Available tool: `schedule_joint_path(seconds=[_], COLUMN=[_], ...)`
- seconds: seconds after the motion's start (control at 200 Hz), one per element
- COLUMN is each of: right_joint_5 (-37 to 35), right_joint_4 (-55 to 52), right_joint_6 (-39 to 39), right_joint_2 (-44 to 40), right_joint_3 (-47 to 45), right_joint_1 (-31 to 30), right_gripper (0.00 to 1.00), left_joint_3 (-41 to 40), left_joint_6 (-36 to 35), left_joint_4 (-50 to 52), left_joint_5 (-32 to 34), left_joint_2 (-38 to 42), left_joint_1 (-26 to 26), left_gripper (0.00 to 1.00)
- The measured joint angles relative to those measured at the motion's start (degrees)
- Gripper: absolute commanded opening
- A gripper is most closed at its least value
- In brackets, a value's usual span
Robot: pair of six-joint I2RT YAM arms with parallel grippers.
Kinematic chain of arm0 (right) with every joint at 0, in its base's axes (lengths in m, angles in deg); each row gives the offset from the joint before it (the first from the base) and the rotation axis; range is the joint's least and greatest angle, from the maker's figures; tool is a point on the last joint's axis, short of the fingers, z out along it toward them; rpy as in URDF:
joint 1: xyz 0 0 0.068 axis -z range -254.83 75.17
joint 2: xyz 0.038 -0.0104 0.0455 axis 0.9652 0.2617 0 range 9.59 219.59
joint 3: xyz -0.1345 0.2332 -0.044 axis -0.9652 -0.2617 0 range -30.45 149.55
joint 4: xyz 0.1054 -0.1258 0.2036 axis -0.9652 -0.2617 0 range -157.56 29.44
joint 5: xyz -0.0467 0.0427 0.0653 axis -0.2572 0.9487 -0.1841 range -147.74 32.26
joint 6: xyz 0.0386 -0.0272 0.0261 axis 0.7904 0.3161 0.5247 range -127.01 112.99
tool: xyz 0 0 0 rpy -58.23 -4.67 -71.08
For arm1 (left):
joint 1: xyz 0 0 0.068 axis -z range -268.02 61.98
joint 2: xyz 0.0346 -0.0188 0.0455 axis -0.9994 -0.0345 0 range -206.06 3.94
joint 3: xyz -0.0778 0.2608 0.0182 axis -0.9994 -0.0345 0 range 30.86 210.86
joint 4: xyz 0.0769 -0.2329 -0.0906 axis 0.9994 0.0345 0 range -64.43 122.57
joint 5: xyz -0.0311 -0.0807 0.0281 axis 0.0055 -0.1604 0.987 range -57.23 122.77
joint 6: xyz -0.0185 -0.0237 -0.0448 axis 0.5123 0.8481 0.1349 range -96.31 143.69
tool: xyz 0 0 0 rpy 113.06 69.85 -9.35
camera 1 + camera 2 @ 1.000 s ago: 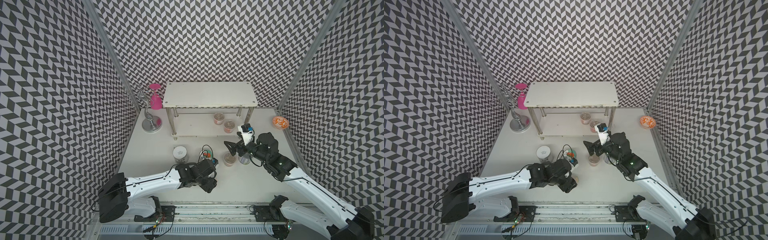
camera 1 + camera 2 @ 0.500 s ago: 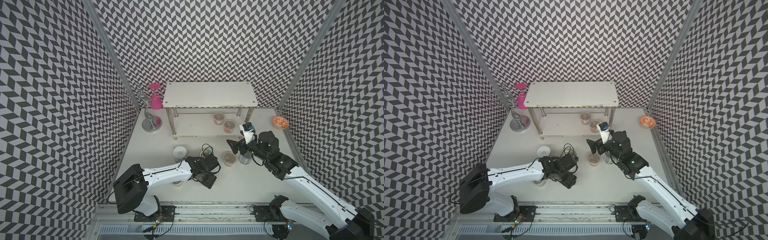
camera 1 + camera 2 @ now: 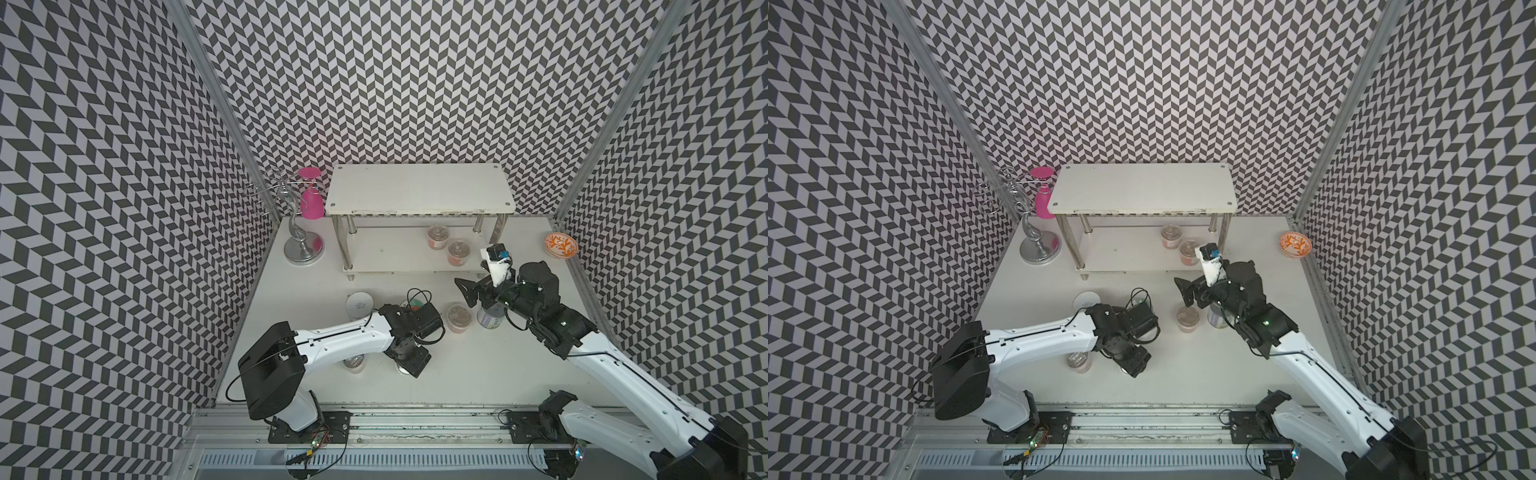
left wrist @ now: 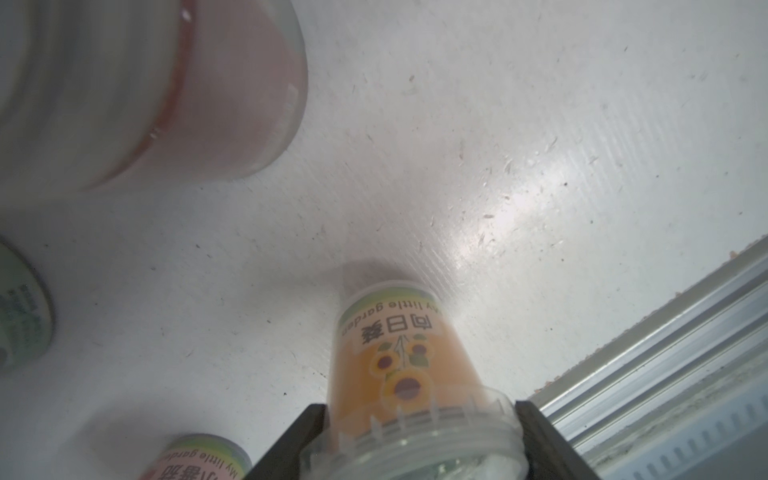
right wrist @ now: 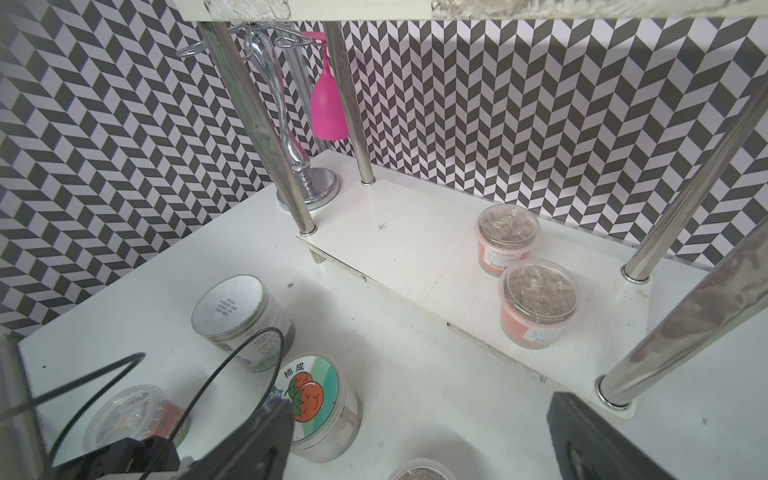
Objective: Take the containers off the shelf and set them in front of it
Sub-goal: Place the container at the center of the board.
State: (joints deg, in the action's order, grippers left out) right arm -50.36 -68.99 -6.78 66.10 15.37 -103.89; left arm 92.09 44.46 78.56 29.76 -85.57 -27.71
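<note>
Two foil-topped cups (image 3: 438,237) sit on shelf (image 3: 419,187) lower tier, toward right end. Orange-label cup (image 4: 399,361) stands on counter (image 3: 478,374) toward front edge, clenched in left pincer (image 4: 415,411) (jaws flank its rim). Right pincer (image 3: 465,293) released, empty, hovering before shelf.

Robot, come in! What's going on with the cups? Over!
Left gripper shut on sunflower cup, in front of shelf. Right gripper open, empty, facing shelf. Two cups on lower tier. Chrome leg close beside them.
</note>
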Motion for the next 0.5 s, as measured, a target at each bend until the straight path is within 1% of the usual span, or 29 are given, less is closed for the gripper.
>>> schedule_joint_path(seconds=[0.12, 0.255, 0.26, 0.27, 0.285, 0.501], right_joint_5=[0.33, 0.42, 0.42, 0.44, 0.42, 1.09], right_joint_4=[0.42, 0.76, 0.76, 0.74, 0.74, 1.16], right_joint_6=[0.26, 0.46, 0.46, 0.46, 0.48, 1.31], right_joint_2=[0.0, -0.09, -0.09, -0.09, -0.13, -0.61], right_joint_3=[-0.02, -0.02, -0.02, -0.02, -0.02, -0.04], right_joint_1=[0.09, 0.13, 0.13, 0.13, 0.13, 0.37], right_gripper=[1.0, 1.0, 1.0, 0.99, 1.0, 1.0], left_joint_3=[-0.5, -0.35, -0.35, -0.35, -0.33, 0.81], left_joint_6=[-0.59, -1.84, -1.7, -1.57, -2.01, -2.29], left_joint_4=[0.2, 0.24, 0.24, 0.28, 0.31, 1.2], left_joint_5=[-1.42, -1.6, -1.57, -1.57, -1.46, -0.74], left_joint_2=[-0.72, -1.9, -1.92, -2.03, -2.19, -2.56], left_joint_1=[-0.04, -0.11, -0.11, -0.11, -0.11, -0.13], left_gripper=[0.75, 0.91, 0.92, 0.97, 0.99, 1.0])
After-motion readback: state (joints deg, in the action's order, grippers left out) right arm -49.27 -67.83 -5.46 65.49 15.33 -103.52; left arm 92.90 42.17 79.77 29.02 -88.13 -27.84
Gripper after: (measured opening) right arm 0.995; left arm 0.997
